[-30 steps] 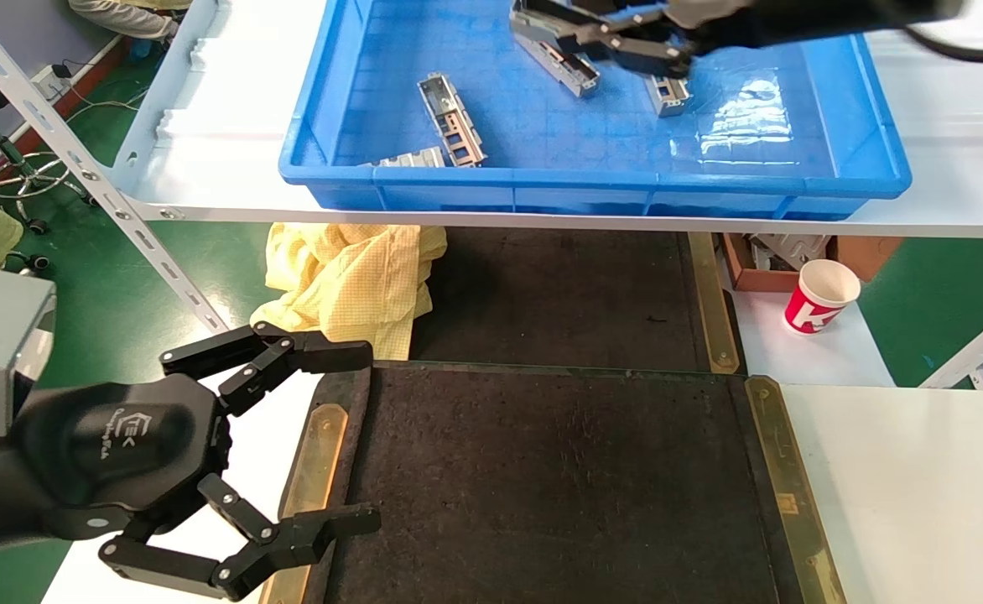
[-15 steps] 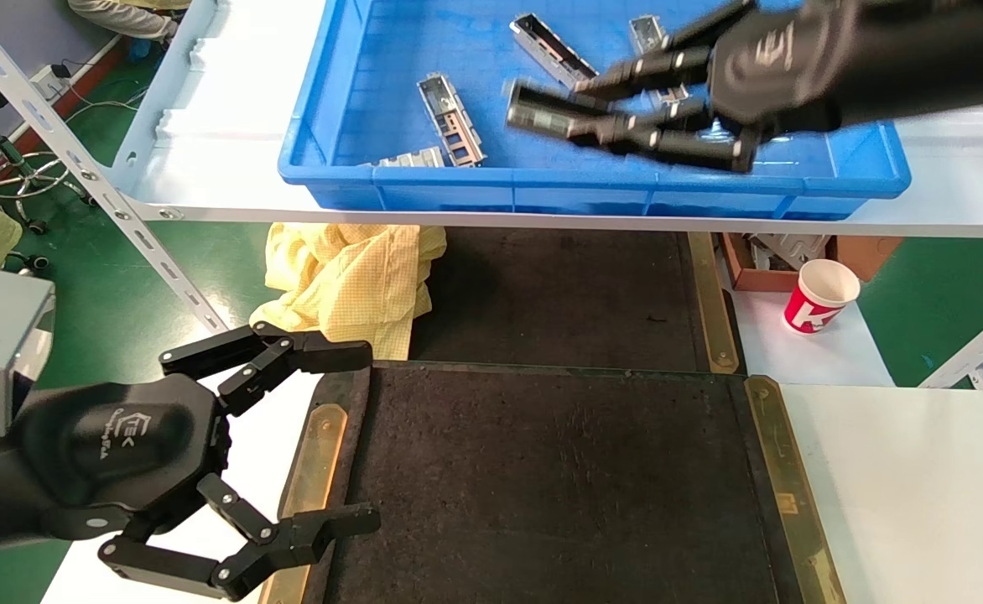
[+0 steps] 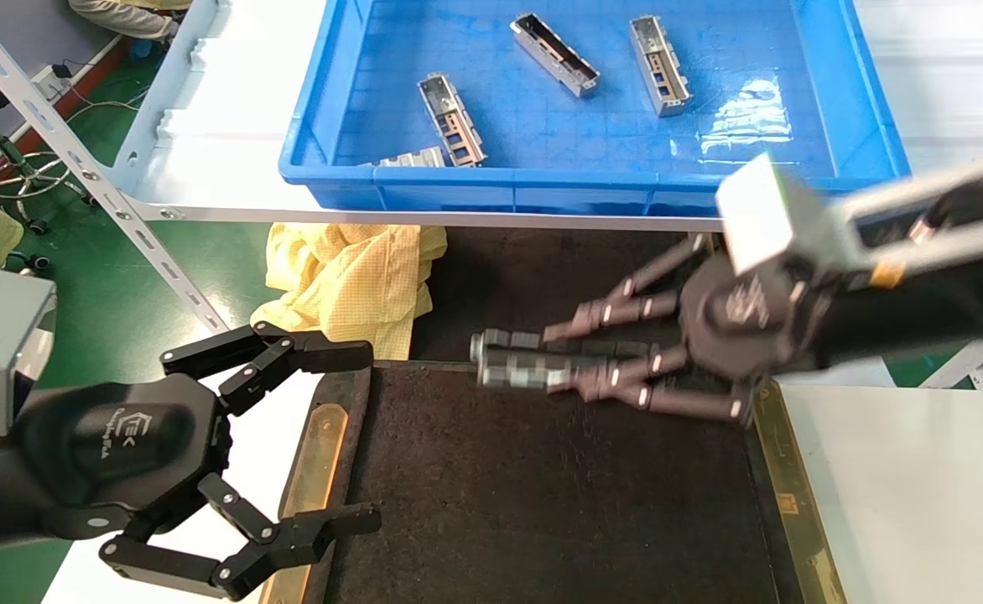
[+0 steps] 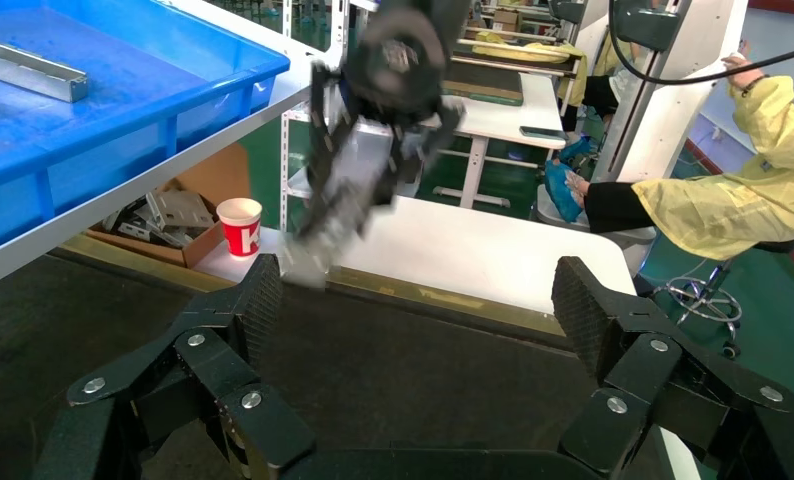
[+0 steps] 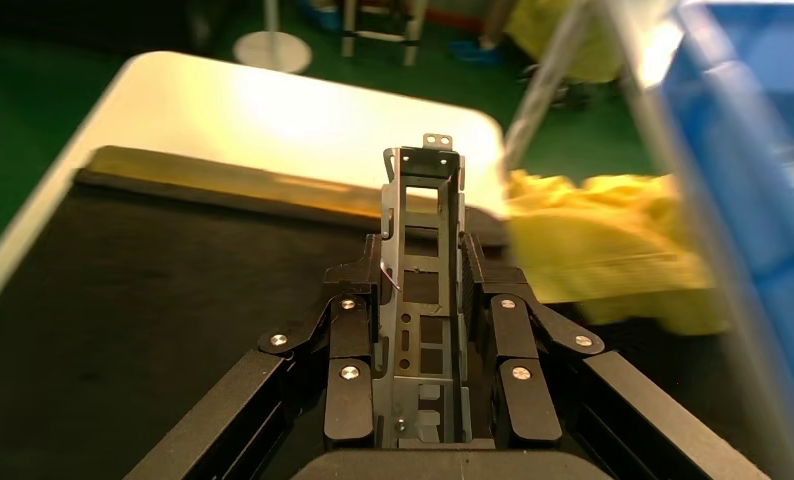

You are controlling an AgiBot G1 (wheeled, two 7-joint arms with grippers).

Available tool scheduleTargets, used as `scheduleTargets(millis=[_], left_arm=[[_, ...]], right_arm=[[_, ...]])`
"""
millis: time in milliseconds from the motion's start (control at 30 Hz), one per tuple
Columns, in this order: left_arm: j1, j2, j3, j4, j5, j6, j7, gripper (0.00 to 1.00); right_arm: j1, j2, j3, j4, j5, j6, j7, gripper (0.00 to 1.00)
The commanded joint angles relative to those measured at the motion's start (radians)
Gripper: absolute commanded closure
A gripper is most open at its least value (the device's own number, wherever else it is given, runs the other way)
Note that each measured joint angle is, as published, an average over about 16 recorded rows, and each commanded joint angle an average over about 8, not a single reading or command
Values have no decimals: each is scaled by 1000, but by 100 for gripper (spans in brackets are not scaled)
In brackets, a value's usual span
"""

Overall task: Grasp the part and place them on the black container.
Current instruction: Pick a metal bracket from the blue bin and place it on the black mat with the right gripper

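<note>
Workshop benches fill the scene: a white shelf at the far side carries the blue bin (image 3: 869, 109), and the black container (image 3: 559, 503) lies nearer, bare of parts. Four more parts (image 3: 452, 117) lie in the bin, so most of the job looks undone. At the near left the left gripper (image 3: 336, 445) hangs spread wide, holding nothing. Over the container's far edge, the right gripper (image 3: 533, 356) is clamped on the part (image 5: 423, 290), which lies lengthwise between its fingers (image 5: 351, 330), its tip jutting past them toward the left; setting it down remains.
</note>
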Motion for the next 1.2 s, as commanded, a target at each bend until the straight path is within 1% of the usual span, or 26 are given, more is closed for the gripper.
scheduleTargets(millis=[33, 200, 400, 633, 833, 1000, 1200], left_arm=[[0, 0, 0, 0, 0, 0, 0, 0], [0, 0, 0, 0, 0, 0, 0, 0], [0, 0, 0, 0, 0, 0, 0, 0], [0, 0, 0, 0, 0, 0, 0, 0], [0, 0, 0, 0, 0, 0, 0, 0], [0, 0, 0, 0, 0, 0, 0, 0], [0, 0, 0, 0, 0, 0, 0, 0]], right_arm=[[-24, 5, -34, 24, 15, 3, 2, 100], [-64, -60, -98, -27, 7, 8, -86, 100], [-106, -176, -138, -162, 2, 29, -193, 100], [-168, -317, -151, -348, -14, 99, -299, 100], [-214, -411, -148, -471, -12, 159, -360, 100], [-240, -452, -142, -506, 0, 202, -381, 100], [-270, -465, -140, -464, 15, 291, -362, 100]])
